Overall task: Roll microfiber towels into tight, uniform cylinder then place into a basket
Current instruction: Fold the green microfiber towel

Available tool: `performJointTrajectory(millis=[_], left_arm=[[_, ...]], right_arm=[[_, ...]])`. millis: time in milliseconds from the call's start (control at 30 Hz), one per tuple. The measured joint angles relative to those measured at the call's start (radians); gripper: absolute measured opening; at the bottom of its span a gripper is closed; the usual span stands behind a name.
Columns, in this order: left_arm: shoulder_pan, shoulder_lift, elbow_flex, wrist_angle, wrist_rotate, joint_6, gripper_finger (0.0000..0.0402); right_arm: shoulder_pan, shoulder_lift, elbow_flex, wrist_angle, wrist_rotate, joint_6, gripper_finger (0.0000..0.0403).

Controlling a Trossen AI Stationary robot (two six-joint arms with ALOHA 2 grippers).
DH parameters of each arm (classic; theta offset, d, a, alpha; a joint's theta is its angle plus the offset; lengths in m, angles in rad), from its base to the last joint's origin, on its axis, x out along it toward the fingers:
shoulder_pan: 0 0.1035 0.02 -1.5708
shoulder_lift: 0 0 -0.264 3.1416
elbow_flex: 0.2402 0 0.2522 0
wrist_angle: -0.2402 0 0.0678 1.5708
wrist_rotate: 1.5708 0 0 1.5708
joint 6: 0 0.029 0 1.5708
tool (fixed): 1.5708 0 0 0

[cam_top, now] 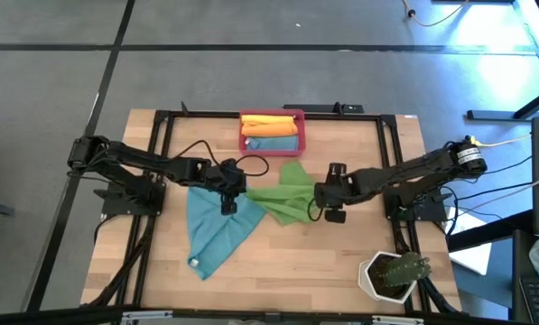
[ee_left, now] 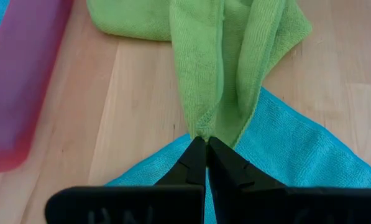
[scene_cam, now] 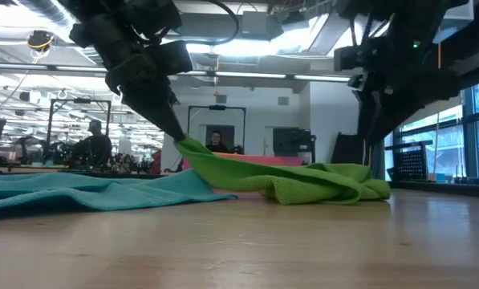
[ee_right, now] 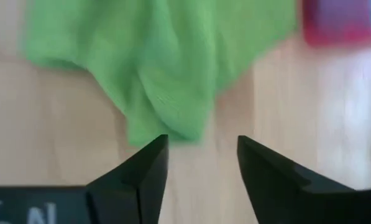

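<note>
Microfiber towels are lying spread across the middle of the wooden counter (cam_top: 278,262): a teal one (cam_top: 213,230) is draping toward the front left, its point nearing the front edge, and a green one (cam_top: 284,200) is bunching beside it, overlapping the teal cloth's inner edge. Bare wood is stretching open along the front and between the green towel and the potted plant (cam_top: 397,273) at the front right corner. At the back edge, the red-pink basket (cam_top: 272,143) is holding an orange roll (cam_top: 271,124) and a teal-blue roll (cam_top: 274,143) side by side. The left end effector (ee_left: 206,147) is pinching the green towel's near corner with its fingers closed tight, lifting that edge off the teal cloth. The right end effector (ee_right: 202,152) is hovering just off the green towel's opposite edge, its fingers standing apart and gripping nothing.
</note>
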Motion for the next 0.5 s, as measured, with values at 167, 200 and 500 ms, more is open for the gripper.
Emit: performJointTrajectory(millis=[167, 200, 500], left_arm=[[0.002, 0.000, 0.000, 0.000, 0.000, 0.000, 0.0000], [0.002, 0.000, 0.000, 0.000, 0.000, 0.000, 0.0000], [0.002, 0.000, 0.000, 0.000, 0.000, 0.005, 0.0000]], right_arm=[[0.074, 0.000, -0.088, 0.195, -0.010, -0.189, 0.0193], [0.086, 0.000, -0.111, 0.219, 0.011, -0.217, 0.0193], [0.139, 0.000, -0.254, 0.300, 0.269, -0.312, 0.0193]])
